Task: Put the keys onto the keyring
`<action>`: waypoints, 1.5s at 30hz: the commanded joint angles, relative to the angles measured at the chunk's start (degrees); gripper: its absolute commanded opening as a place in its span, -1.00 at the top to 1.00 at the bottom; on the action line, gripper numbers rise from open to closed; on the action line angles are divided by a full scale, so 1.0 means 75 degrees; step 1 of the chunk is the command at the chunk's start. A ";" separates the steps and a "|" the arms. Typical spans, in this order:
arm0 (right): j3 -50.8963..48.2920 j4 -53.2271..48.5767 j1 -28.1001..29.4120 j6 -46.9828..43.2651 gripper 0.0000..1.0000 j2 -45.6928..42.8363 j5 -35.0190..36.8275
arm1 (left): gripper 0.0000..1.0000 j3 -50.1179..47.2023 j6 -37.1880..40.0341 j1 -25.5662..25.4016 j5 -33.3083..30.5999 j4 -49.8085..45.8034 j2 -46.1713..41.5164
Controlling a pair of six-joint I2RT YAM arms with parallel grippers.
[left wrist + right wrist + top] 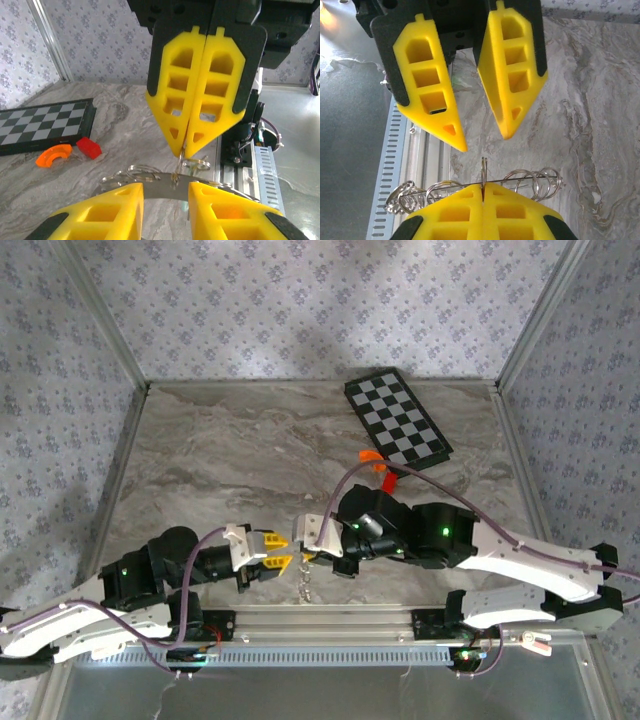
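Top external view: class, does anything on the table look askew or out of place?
The chessboard lies skewed to the edges of the table, at the far right. An orange curved piece and a red block lie loose by its near corner. Nothing looks spilled or broken.

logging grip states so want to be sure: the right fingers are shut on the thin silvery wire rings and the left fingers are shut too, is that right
Not quite: the left fingers are open, standing well apart, as the right wrist view shows. The right fingers are indeed shut on the thin silvery wire rings.
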 commanded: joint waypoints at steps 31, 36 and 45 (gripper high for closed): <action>0.0361 0.0134 -0.0027 -0.0255 1.00 0.0022 -0.0358 | 0.50 -0.0070 0.0274 -0.0009 0.0149 0.0622 0.0246; 0.0293 0.0169 -0.0051 -0.0255 1.00 0.0000 -0.0375 | 0.48 -0.0048 0.0307 -0.0014 0.0209 0.0534 0.0311; 0.0280 0.0264 -0.0072 -0.0294 1.00 -0.0074 -0.0386 | 0.61 -0.0051 0.0312 -0.0018 0.0221 0.0442 0.0299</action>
